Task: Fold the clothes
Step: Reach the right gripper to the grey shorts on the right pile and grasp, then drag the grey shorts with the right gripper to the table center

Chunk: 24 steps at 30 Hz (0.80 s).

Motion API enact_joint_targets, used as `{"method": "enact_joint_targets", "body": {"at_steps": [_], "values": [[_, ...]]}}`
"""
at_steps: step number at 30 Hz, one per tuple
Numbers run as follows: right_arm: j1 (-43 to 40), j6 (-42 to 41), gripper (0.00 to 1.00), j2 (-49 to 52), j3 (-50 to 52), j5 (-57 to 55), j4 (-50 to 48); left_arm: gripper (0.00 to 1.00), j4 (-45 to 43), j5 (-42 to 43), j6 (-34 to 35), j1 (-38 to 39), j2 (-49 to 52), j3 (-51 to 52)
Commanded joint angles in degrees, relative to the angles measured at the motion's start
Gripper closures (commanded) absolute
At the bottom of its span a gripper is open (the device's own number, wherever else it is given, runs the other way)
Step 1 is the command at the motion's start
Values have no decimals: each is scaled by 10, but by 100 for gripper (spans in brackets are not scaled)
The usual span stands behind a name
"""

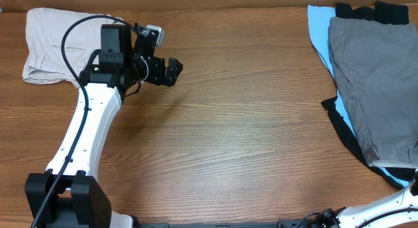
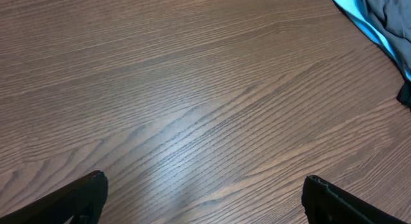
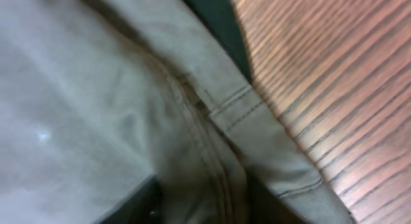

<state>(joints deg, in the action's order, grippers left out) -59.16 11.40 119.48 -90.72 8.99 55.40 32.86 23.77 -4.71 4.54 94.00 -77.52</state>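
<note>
The mid-grey shorts (image 1: pixel 375 84) lie flat at the right edge of the table, on top of other garments. In the right wrist view the grey cloth (image 3: pixel 96 89) fills the frame, with a stitched hem over the wood. My right gripper (image 3: pixel 205 205) is down on that hem, its dark fingers closing on a raised fold of the cloth. In the overhead view only its white arm (image 1: pixel 392 203) shows, at the bottom right. My left gripper (image 1: pixel 175 70) is open and empty above bare wood at the upper left; its fingers (image 2: pixel 202 179) are wide apart. A corner of the shorts (image 2: pixel 392 12) shows far off.
Folded cream-beige shorts (image 1: pixel 46 45) lie at the back left, just behind my left arm. A light-blue garment (image 1: pixel 318 25) and a black garment (image 1: pixel 343 127) lie under the grey shorts at the right. The wooden table (image 1: pixel 248 136) spans the view.
</note>
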Motion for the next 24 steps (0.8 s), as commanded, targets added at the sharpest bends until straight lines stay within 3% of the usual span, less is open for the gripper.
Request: {"method": "enact_joint_targets", "body": {"at_steps": [1,5,7,9,13,18,24], "values": [[7,-9,76,1,-41,56,20,6,-6,-4,-13,4,5,-11],[22,-26,89,0,-98,174,72,36,-1,2,2,4,0,-22],[37,-26,96,0,-129,219,104,59,3,2,11,3,-6,-33],[59,-24,96,-2,-164,252,140,69,3,2,17,3,-16,-44],[129,20,96,-14,-230,335,215,78,5,0,18,-3,-37,-67],[263,26,96,-37,-272,345,260,91,64,-42,31,-29,-64,-112],[464,15,96,-42,-271,328,256,90,144,-93,35,-84,-94,-150]]}}
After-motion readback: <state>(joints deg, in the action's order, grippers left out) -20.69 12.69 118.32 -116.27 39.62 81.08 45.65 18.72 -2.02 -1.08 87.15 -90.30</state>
